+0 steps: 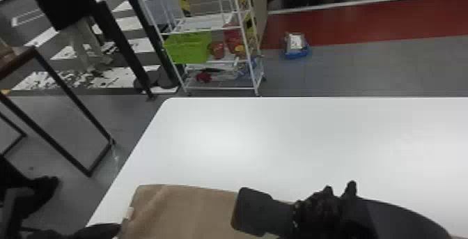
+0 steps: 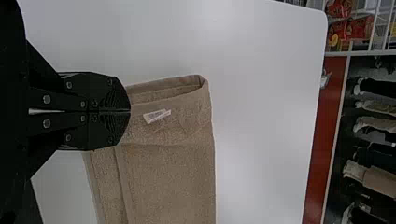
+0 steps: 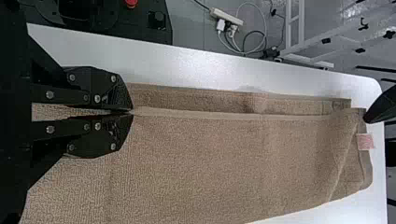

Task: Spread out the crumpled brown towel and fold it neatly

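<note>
In the head view, the brown towel (image 1: 184, 210) is lying at the near left part of the white worktop (image 1: 278, 144), running out at the bottom edge. The left tool (image 1: 101, 230) is sitting low beside the towel's left end, mostly cut off, while the right tool (image 1: 242, 209) is reaching over the cloth from the right, hiding part of it.

The left wrist view is giving what the head view is cutting off: the left tool's fingers are closing flat together on the towel's edge, pinching it near a small tag (image 2: 157, 116). Just beside them the layers are parting into a narrow open loop, and the rest is lying folded in a long strip.

The right wrist view is revealing the towel's long side, running close to the worktop's edge. The right tool's fingertips are meeting on the hem, holding it between them, with the gap widening slightly towards their base. A lower layer is peeking out past that hem, and the far end is showing a slanting crease where the left tool is touching the corner. Beyond the worktop, a power strip (image 3: 226, 17) is lying on the floor among looping cables (image 3: 252, 32).
</note>
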